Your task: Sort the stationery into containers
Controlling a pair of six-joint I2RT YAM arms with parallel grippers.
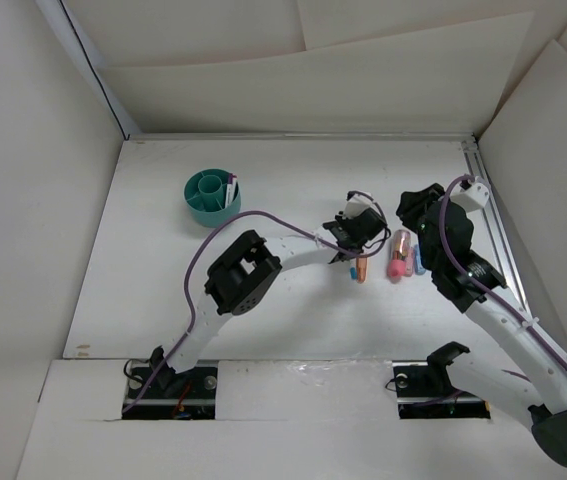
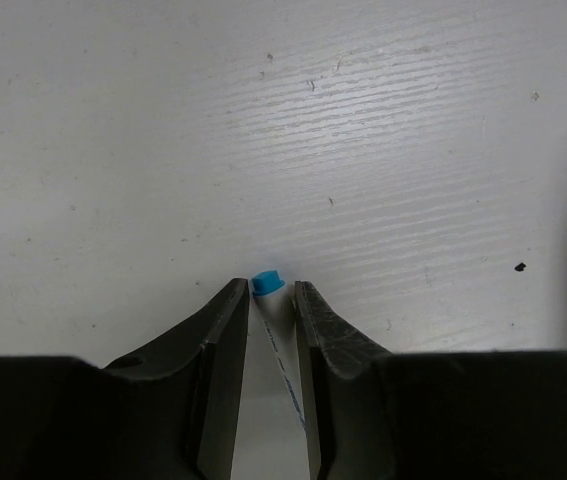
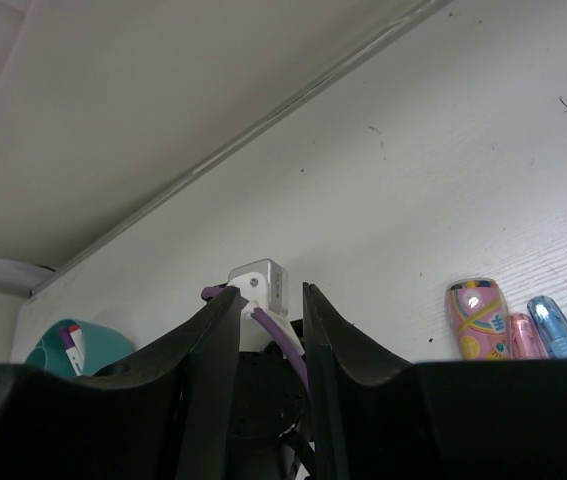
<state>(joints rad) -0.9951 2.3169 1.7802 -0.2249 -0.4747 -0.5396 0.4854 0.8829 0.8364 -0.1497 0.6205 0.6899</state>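
Holding blue-ended pen [image 2: 279,345] in left tool [image 2: 268,292], jaws pinched on barrel near tip, over tabletop [image 1: 293,180], well apart from teal cup [image 1: 203,215]. Pen likely light, stiff, slick; mid-barrel hold safer against pivoting. Right tool [image 3: 271,300] narrowly parted, empty.

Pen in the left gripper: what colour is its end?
Pen end is blue; best in left wrist view.

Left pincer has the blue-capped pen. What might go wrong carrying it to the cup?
The pen lies lengthwise in the left pincer, with its blue cap at the tips. It may slip or enter the cup askew. The cup holds another pen that may block it. The orange piece lies close by and might get knocked.
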